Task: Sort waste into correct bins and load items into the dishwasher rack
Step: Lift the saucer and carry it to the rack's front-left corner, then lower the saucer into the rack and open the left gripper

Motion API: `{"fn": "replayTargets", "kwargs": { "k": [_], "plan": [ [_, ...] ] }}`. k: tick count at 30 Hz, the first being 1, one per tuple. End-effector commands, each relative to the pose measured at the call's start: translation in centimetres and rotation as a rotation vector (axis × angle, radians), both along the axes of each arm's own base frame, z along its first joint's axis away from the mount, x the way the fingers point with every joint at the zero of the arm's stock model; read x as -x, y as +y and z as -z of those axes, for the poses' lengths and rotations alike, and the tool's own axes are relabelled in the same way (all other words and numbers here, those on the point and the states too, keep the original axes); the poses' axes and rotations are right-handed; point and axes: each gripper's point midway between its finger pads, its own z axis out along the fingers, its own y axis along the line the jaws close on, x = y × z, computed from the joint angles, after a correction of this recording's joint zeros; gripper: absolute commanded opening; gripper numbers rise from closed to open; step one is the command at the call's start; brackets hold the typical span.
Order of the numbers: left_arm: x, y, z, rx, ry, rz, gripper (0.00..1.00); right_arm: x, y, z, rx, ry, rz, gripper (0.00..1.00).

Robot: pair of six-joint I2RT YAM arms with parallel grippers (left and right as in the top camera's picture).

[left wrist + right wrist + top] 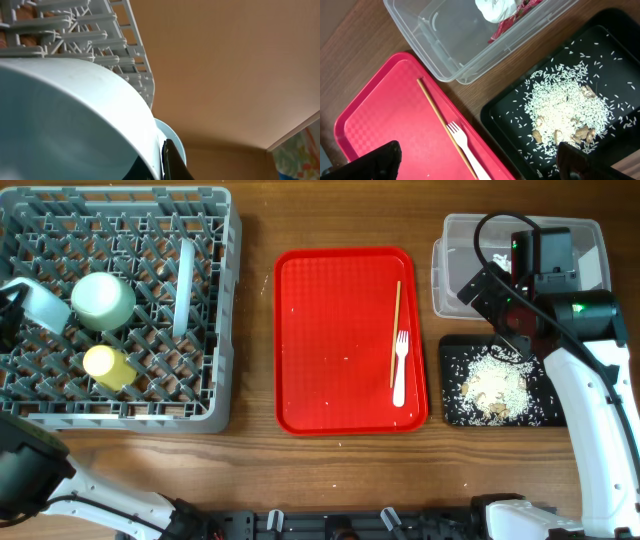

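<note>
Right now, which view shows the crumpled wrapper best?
The right wrist view: the wrapper lies in the clear tub, red and white visible, though cropped by the top edge. Overhead, the right arm hides that part of the tub. The left wrist view shows only a bowl and the rack.

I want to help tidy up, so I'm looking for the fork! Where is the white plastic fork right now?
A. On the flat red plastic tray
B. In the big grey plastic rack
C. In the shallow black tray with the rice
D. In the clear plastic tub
A: the white plastic fork lies on the flat red plastic tray, right beside the thin wooden chopstick.
</note>
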Motion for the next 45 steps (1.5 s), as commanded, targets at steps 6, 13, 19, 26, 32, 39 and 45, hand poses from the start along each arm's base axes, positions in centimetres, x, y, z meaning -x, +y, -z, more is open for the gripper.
{"fn": "replayTargets", "kwargs": {
  "k": [6,13,19,26,32,39,45],
  "plan": [
    [0.8,-1.4,2.3,0.013,-0.028,0.032,0.04,-0.1,-0.3,-0.2,0.017,-0.005,0.005,1.00],
    [0.6,-1.9,-1.0,0.021,-0.223,0.109,0.04,-0.1,-0.3,-0.2,0.017,-0.005,0.005,1.00],
    [0.6,-1.5,0.9,0.007,-0.114,0.060,0.04,-0.1,-0.3,-0.2,0.017,-0.005,0.005,1.00],
    [1.1,-1.2,3.4,-0.049,-0.017,0.027,0.04,-0.1,-0.3,-0.2,0.017,-0.005,0.004,1.00],
    [2.9,1.0,3.5,0.015,0.020,-0.051,0.52,-0.1,-0.3,-0.2,0.017,-0.005,0.005,1.00],
    [7.8,5.4,3.2,0.145,0.049,-0.206,0.61,-0.1,-0.3,-0.2,0.016,-0.005,0.005,1.00],
    [10.5,7.0,1.8,0.160,0.049,-0.285,0.62,-0.1,-0.3,-0.2,0.017,-0.005,0.005,1.00]
  ]
}}
